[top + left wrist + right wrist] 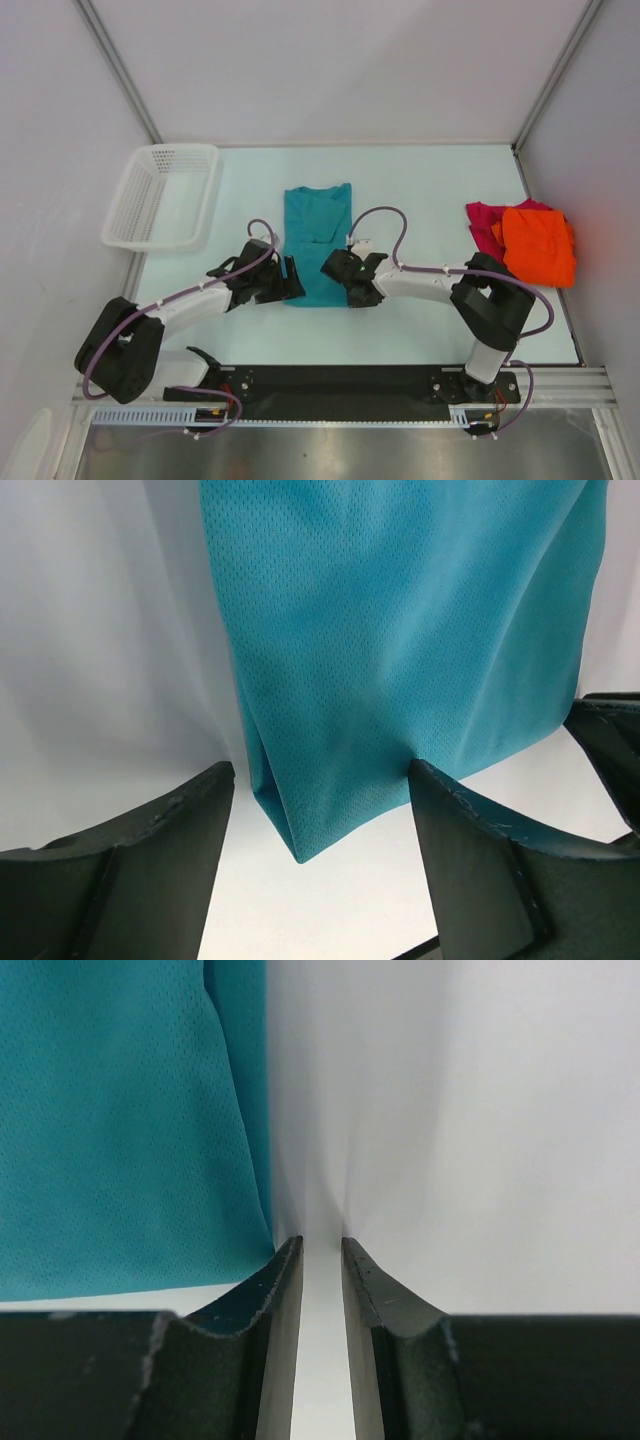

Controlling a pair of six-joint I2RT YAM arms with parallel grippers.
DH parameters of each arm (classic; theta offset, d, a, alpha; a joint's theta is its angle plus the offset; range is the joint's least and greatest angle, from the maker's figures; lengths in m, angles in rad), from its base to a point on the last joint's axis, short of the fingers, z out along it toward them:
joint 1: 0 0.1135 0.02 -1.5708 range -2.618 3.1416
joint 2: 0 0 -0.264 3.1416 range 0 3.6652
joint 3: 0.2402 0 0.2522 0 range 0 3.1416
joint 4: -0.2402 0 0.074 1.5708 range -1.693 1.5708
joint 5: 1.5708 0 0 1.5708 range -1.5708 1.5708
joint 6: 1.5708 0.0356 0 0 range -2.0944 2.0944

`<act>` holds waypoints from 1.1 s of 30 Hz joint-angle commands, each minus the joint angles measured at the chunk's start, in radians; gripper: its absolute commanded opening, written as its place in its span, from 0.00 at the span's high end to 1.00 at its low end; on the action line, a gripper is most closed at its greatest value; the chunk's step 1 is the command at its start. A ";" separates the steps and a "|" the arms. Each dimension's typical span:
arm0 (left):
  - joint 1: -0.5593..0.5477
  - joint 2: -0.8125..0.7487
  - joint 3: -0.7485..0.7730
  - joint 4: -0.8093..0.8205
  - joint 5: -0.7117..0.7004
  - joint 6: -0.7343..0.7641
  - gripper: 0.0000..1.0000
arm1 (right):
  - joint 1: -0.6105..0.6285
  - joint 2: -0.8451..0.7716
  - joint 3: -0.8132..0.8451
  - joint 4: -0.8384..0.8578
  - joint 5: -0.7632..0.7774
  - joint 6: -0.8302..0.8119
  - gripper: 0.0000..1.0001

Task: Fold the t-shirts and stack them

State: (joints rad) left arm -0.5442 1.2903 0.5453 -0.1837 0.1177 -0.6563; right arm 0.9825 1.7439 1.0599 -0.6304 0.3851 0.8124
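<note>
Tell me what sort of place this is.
Probably a robot lab test cell, not a home. It has plain white panel walls on aluminium frame posts. A left arm and right arm are bolted to a black base rail at the edge of the table.

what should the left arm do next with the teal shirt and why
Probably shut the left claw: the teal shirt has its near corner lying between the open fingers. The right claw, jaws barely apart, sits beside the shirt's edge over bare table, holding nothing.
</note>
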 commanded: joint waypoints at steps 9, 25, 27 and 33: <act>-0.013 0.010 -0.044 0.043 0.043 -0.016 0.30 | -0.007 -0.001 0.034 0.011 0.037 0.016 0.73; -0.014 0.070 -0.042 0.101 0.079 -0.019 0.85 | 0.030 -0.090 0.090 -0.091 0.112 0.050 0.72; -0.014 0.067 -0.044 0.096 0.077 -0.017 0.90 | 0.033 -0.090 0.098 -0.092 0.115 0.048 0.72; -0.014 0.052 -0.042 0.081 0.068 -0.016 0.93 | 0.038 -0.054 0.101 -0.060 0.095 0.042 0.72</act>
State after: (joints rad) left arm -0.5480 1.3537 0.5163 -0.0834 0.1871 -0.6800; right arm 1.0115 1.6894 1.1301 -0.7013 0.4561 0.8383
